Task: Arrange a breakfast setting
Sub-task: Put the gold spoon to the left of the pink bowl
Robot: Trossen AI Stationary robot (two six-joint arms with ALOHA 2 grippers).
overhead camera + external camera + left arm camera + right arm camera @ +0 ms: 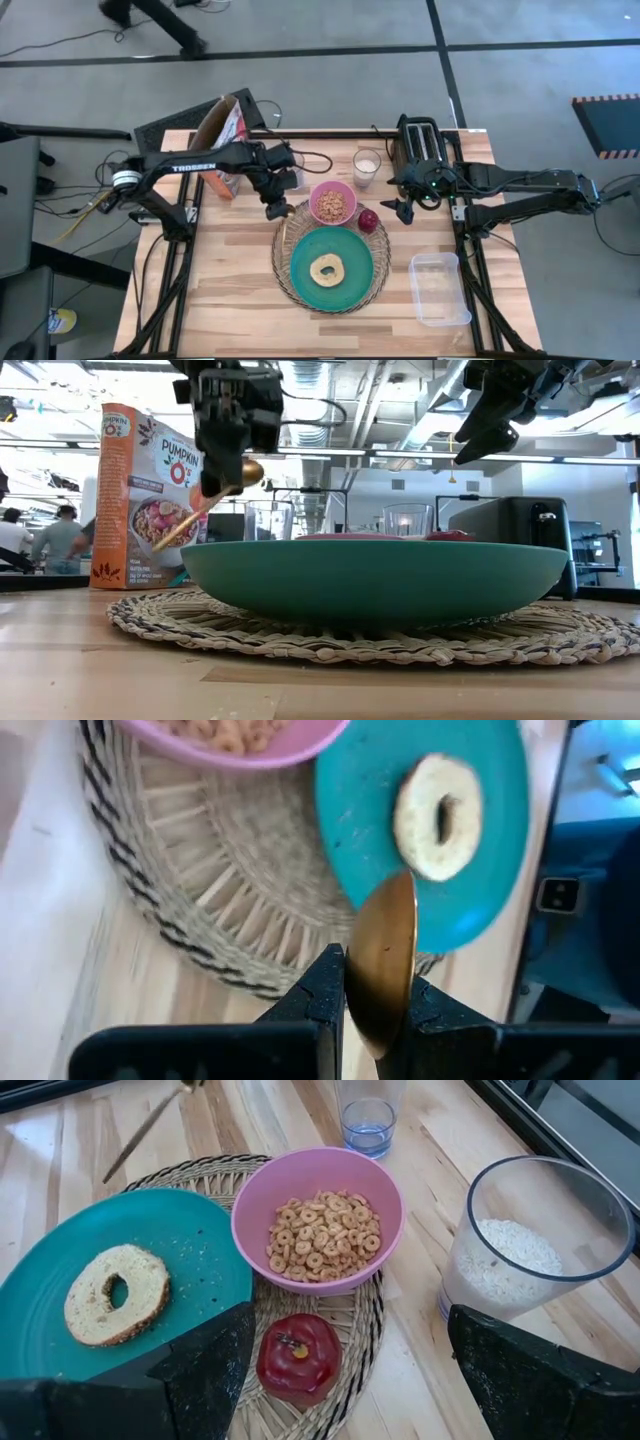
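Breakfast setting sat mid-worktop (230, 300): teal plate (350, 250) carrying the bagel (327, 269) on the woven charger (283, 262), pink bowl (333, 203) of cereal at its far edge, dark red fruit (368, 220) just beside the bowl. From table height the plate hid the bagel and most of the bowl. Left hand (273, 211) was clamped on the small spoon (385, 960) above the charger's left edge; right hand (403, 208) hung wide open, empty, above the fruit's right side.
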